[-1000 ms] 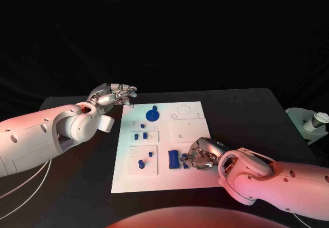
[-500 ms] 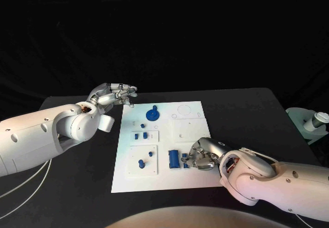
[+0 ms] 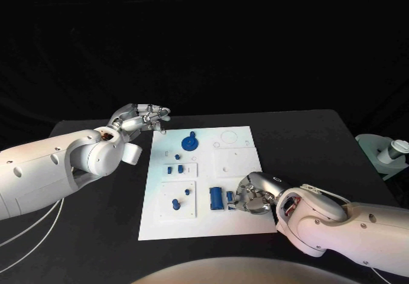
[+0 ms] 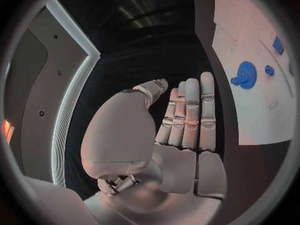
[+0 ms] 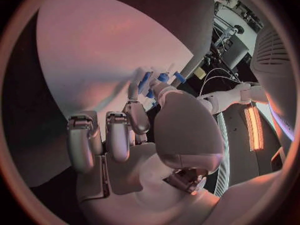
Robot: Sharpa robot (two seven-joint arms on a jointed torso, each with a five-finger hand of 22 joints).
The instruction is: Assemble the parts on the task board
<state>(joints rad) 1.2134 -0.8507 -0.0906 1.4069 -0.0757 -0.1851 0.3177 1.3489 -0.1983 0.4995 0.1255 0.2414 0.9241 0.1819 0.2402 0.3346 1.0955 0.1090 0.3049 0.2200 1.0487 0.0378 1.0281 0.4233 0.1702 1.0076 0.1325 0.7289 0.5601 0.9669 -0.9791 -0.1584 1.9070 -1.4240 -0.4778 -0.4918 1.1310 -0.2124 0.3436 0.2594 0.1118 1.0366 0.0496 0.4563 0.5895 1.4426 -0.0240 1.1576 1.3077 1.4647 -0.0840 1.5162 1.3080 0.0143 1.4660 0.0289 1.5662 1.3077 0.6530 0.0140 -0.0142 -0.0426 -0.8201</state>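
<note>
Black surface point(image 3: 324, 148), matte, set against a dark backdrop; white task board point(image 3: 239, 220) laid flat at its middle.

Parts, blue, small: a gear-like disc point(image 3: 190, 142) at the far side of the task board; two short pegs point(image 3: 174, 169) in a recessed panel near the middle left; a knob and pin point(image 3: 178, 202) in the near-left panel; an upright block point(image 3: 216, 197) in the near middle, with a further small piece point(image 3: 230, 195) just to its right, clear of the fingertips.

Right hand point(image 3: 250, 197): lowered over the near-middle parts, fingers curled and held above the small blue piece, as seen from the right wrist camera point(image 5: 153, 82). Whether the piece is seated cannot be told.

Left hand point(image 3: 139, 120): held above the far-left corner of the task board, fingers straight and pressed together, nothing held point(image 4: 181, 130).

Handling, judged: parts are taken to be light, rigid moulded plastic, smooth and liable to slip or tip. Hold is best taken across opposite flat sides, low on the body, with light pressure; the disc is best taken by its raised hub.
</note>
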